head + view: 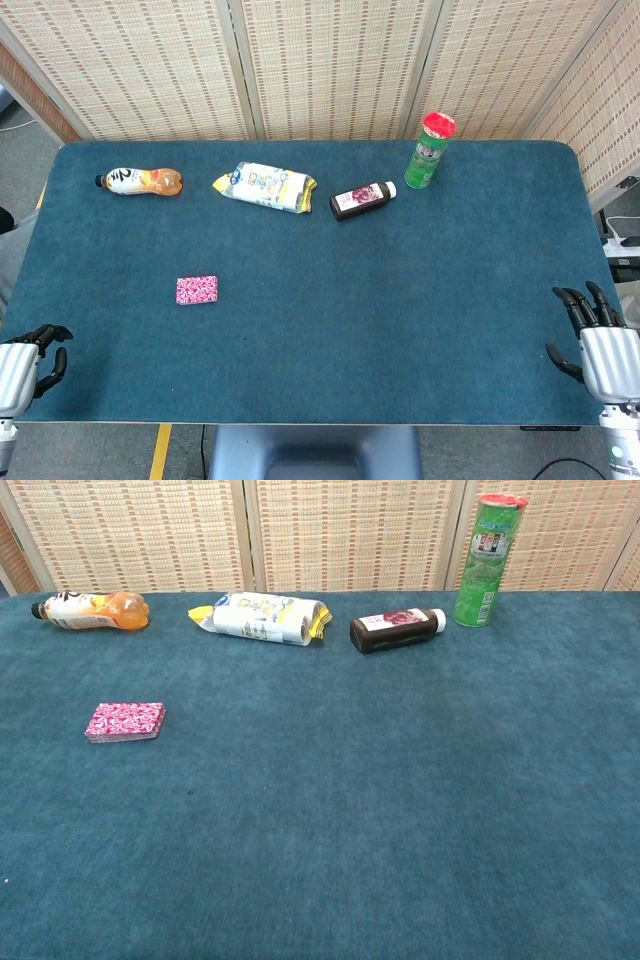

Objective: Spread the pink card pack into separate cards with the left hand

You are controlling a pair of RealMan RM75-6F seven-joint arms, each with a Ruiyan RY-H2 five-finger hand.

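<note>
Teal cloth covers a wide table [330, 330] with rounded far corners, seen from above in the head view. Behind it stand woven screen panels [330, 60], beige and finely ribbed. Grey floor shows at the far left, and a yellow floor line below the near edge.

Along the far side lie four things in a row: an orange drink bottle [140, 181] on its side at the left, a white and yellow snack bag [264, 186], a dark juice bottle [362, 200] on its side, and an upright green canister [430, 150] with a red lid. The pink card pack [196, 290] lies flat in the left half, nearer than the row, still one neat stack.

The left hand [28, 358] hovers at the near left corner, fingers curled in on nothing. The right hand [598, 338] is held above the near right edge, fingers apart and holding nothing. Both are well apart from the pack.

Chest view, low across the cloth: the pack [125, 721] lies at the left, the bottle [92, 610], bag [262, 618], dark bottle [397, 629] and canister [487, 560] beyond it, the screen [350, 530] behind. Neither hand shows.
</note>
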